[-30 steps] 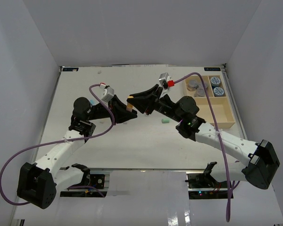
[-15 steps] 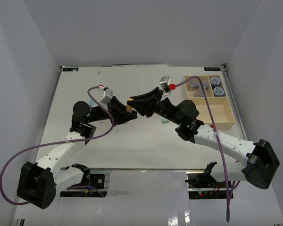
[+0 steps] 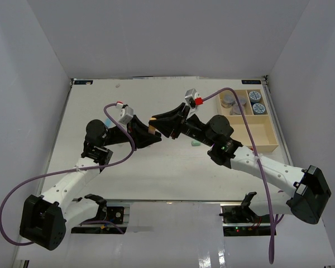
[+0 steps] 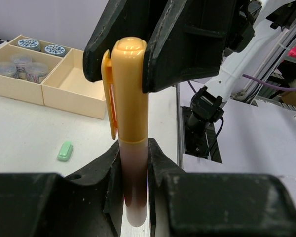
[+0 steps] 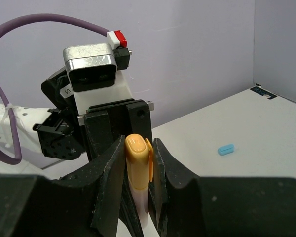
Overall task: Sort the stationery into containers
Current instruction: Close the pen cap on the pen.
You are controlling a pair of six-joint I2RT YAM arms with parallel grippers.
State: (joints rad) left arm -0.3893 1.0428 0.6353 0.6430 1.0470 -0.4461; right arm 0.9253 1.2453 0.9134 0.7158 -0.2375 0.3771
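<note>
**Orange marker passed from one gripper to the other**

Since the earlier frame the two arms have been shifted a little to the left, and the right wrist has been turned slightly. The orange marker (image 4: 129, 123) is held in the air above the table (image 3: 100, 100), between both grippers. The left gripper (image 4: 134, 163) is closed tight on the pale body of the marker. The right gripper (image 5: 137, 163) is closed on the cap end — so the marker is gripped at both ends.

For a good hand-over, only one grip should be let go, and slowly. The marker should be kept straight, not bent. Then it can be carried to the wooden tray (image 3: 263, 146), where rolls (image 3: 255, 102) are already sorted. A green block (image 3: 194, 143) and a blue block (image 5: 226, 149) are left on the table.
</note>
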